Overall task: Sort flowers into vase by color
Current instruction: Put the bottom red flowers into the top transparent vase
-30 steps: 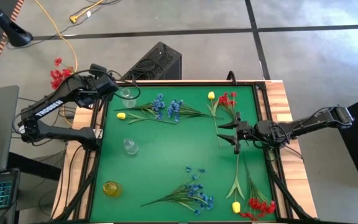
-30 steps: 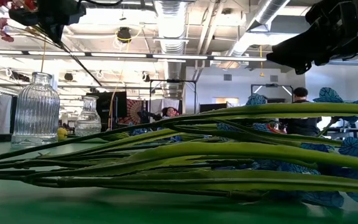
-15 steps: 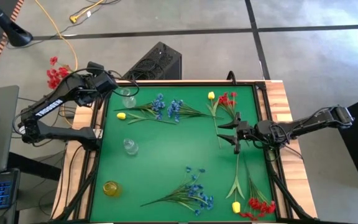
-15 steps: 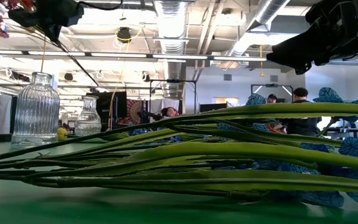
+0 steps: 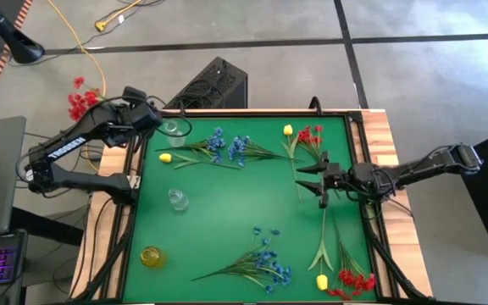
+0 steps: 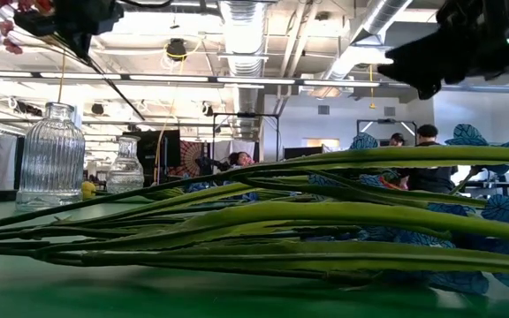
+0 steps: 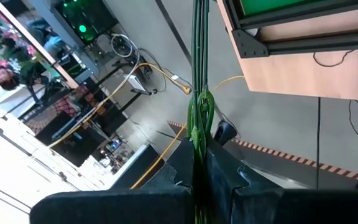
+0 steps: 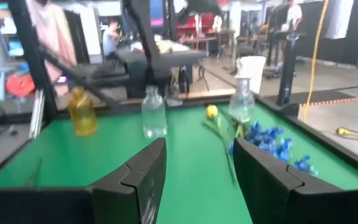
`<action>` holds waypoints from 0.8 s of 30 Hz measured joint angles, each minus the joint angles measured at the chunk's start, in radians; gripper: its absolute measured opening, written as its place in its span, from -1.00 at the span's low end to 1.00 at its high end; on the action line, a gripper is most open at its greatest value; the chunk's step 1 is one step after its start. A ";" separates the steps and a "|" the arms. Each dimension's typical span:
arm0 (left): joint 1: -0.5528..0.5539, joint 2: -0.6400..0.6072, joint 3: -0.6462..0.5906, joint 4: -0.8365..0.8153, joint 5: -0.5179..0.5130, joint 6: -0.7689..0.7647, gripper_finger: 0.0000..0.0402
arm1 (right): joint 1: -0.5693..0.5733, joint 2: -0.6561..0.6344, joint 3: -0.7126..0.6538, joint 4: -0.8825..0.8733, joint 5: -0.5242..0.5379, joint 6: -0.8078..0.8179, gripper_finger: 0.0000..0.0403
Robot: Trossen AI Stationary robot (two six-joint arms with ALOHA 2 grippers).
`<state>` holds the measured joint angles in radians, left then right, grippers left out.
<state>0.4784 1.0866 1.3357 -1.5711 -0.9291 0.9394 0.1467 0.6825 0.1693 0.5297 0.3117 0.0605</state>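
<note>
My left gripper (image 5: 151,117) hovers over the table's far left corner, shut on a spray of red flowers (image 5: 78,100) whose blossoms hang out past the table's left edge. Beside it stands a clear vase (image 5: 174,129). A second clear vase (image 5: 177,199) and a yellow vase (image 5: 152,256) stand along the left side. Blue sprays (image 5: 227,148) (image 5: 263,258), yellow tulips (image 5: 165,158) (image 5: 321,281) and red sprays (image 5: 312,135) (image 5: 356,280) lie flat on the green mat. My right gripper (image 5: 306,176) is open and level above a stem at the right. My left gripper pinches the red spray's bundle of green stems (image 7: 199,134) between its two shut fingers (image 7: 225,180). The stems run out forward along the fingers. The spray is lifted clear. Its blossoms (image 6: 16,11) are up behind the gripper, and the stem end (image 6: 117,93) slants down toward the far clear vase (image 6: 125,166).
The green mat (image 5: 227,212) has free room in its middle. Black rails and a wooden rim (image 5: 384,144) frame the table. A dark box (image 5: 214,85) sits behind the far edge. People and furniture show in the room beyond.
</note>
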 joint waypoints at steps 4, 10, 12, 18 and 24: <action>-0.032 0.000 0.000 0.000 -0.001 0.006 -1.00 | -0.054 0.074 0.099 -0.030 0.009 -0.029 0.02; -0.084 0.008 -0.001 0.001 -0.047 0.007 -1.00 | -0.222 0.317 0.312 -0.117 -0.061 -0.069 -0.04; -0.100 0.016 -0.001 -0.001 -0.054 0.010 -1.00 | -0.293 0.410 0.383 -0.115 -0.154 -0.072 -0.05; -0.138 0.048 -0.001 0.000 -0.053 0.009 -1.00 | -0.460 0.691 0.628 -0.106 -0.415 -0.095 -0.03; -0.181 0.078 -0.001 0.009 -0.054 -0.002 -1.00 | -0.532 0.942 0.908 -0.112 -0.586 -0.103 0.03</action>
<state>0.2977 1.1651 1.3350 -1.5624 -0.9829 0.9375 -0.3850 1.6250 1.0778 0.4176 -0.2741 -0.0423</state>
